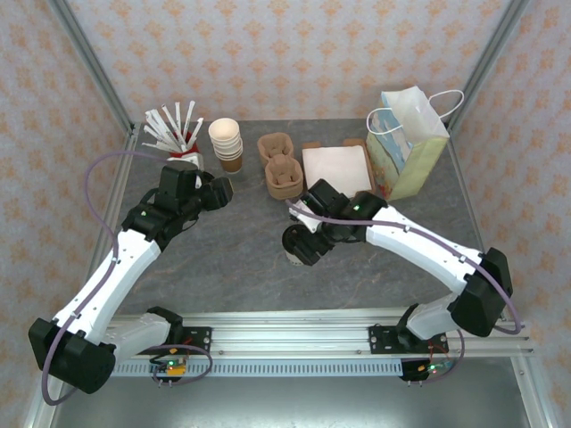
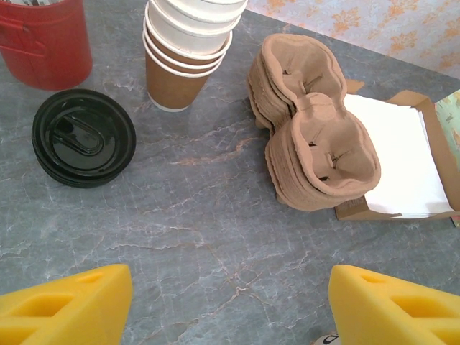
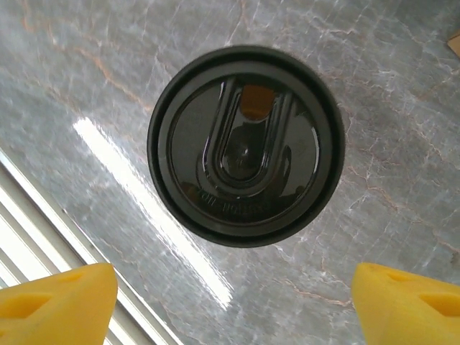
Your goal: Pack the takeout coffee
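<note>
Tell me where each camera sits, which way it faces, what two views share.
Top external: above and behind, looking down on the table; both arms show.
Left wrist: on left gripper, facing black lids, cup stack, carriers; yellow fingertips show.
Right wrist: on right gripper, straight above the takeout coffee; yellow fingertips show.
Shared: cup stack, carriers in top and left wrist.

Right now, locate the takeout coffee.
In the right wrist view, the takeout coffee stands mid-table directly below the right gripper, in front of the cup carriers.

The right hand [image 1: 302, 242] hangs over the takeout coffee [image 1: 291, 257].
</note>
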Controlling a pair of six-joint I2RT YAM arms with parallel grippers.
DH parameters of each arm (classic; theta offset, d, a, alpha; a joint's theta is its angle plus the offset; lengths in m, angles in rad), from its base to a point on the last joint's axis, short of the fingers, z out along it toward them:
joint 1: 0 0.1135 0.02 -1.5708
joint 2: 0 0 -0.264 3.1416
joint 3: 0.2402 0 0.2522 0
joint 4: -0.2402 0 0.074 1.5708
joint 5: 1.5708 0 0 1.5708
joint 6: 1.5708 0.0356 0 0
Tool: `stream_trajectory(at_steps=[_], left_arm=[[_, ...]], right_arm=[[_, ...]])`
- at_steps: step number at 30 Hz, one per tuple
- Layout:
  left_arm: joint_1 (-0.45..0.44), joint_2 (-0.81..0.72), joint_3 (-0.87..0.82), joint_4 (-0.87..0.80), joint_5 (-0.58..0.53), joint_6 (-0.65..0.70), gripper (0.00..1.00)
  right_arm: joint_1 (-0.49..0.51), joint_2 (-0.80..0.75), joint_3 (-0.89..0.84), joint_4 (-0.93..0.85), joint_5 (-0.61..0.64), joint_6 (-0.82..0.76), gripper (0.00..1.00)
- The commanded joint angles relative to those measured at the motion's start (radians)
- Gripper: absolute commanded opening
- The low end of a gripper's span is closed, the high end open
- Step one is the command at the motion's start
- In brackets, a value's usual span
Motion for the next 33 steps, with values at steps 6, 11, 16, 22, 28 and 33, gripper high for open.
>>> stream_trajectory(at_steps=[6,11,16,22,28,33], left_arm=[[-0.005,-0.024,0.002,-0.012,0.019,0.008,0.73],[-0.004,-0.035,-0.002,-0.013,0.007,0.023,0.73],[-0.005,-0.038,-0.015,0.005,0.005,0.023,0.73],[-0.005,-0.038,-0.022,0.013,0.009,0.022,0.73],[-0.005,-0.054,-0.039,0.01,-0.006,0.029,0.73],[-0.005,-0.056,-0.04,0.01,-0.005,0.034,0.73]], right_arm=[[-0.067,0.073,0.097,0.021,-0.062,-0.499,0.89],[-0.068,0.124,0.135,-0.012,-0.114,-0.583,0.92],[-0.068,0.147,0.124,-0.001,-0.085,-0.632,0.96],[-0.069,0.204,0.153,-0.007,-0.102,-0.668,0.96],[-0.068,0.232,0.164,-0.006,-0.113,-0.684,0.96],[-0.068,0.246,0.173,-0.024,-0.143,-0.692,0.92]])
